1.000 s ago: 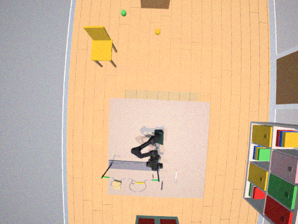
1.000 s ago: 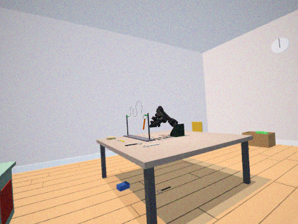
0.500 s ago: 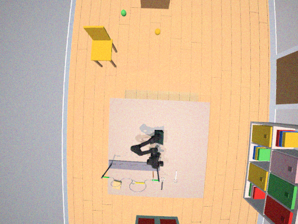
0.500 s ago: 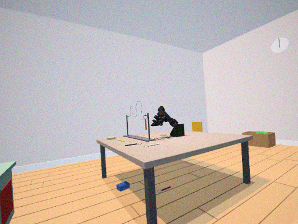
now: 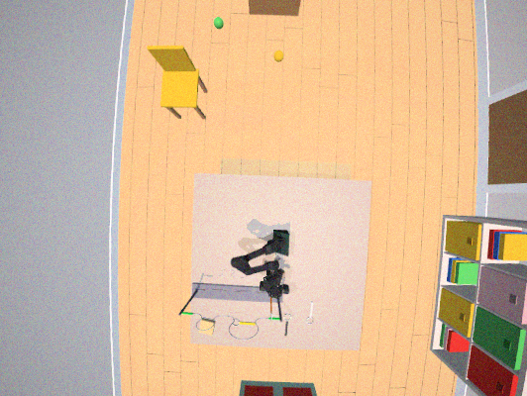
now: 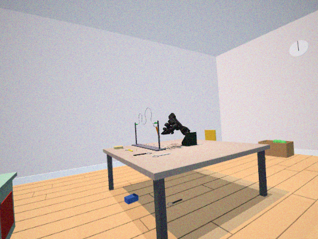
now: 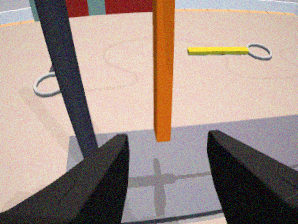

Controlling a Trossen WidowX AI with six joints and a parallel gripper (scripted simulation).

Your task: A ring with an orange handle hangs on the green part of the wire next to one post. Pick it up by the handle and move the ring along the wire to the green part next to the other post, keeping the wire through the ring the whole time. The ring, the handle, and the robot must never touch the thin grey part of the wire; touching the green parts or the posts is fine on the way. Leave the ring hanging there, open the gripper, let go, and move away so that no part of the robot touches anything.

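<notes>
The orange handle point(image 5: 270, 306) point(image 6: 157, 129) point(image 7: 163, 70) hangs down from its ring point(image 6: 155, 125), which is around the green part point(image 5: 274, 319) point(image 6: 155, 122) next to the near post point(image 5: 279, 308) point(image 6: 159, 134) point(image 7: 67, 70). My gripper point(image 5: 274, 296) point(image 6: 162, 133) point(image 7: 168, 142) is partly open and empty. In the wrist view the handle's lower end shows beyond the gap between the fingertips, with no finger touching it visibly. The thin grey wire point(image 6: 147, 108) bends in loops toward the other green part point(image 5: 187, 313) point(image 6: 136, 123) at the far post point(image 5: 188, 302) point(image 6: 135, 134).
The posts stand on a grey base point(image 5: 223, 292) point(image 6: 146, 147) point(image 7: 260, 135). Beyond it lie a yellow-handled ring point(image 5: 248, 323) point(image 7: 217, 50), a dark-handled ring point(image 5: 285, 328) point(image 6: 141, 154), a white-handled one point(image 5: 311, 310) and a pale yellow block point(image 5: 207, 327) point(image 6: 118, 147).
</notes>
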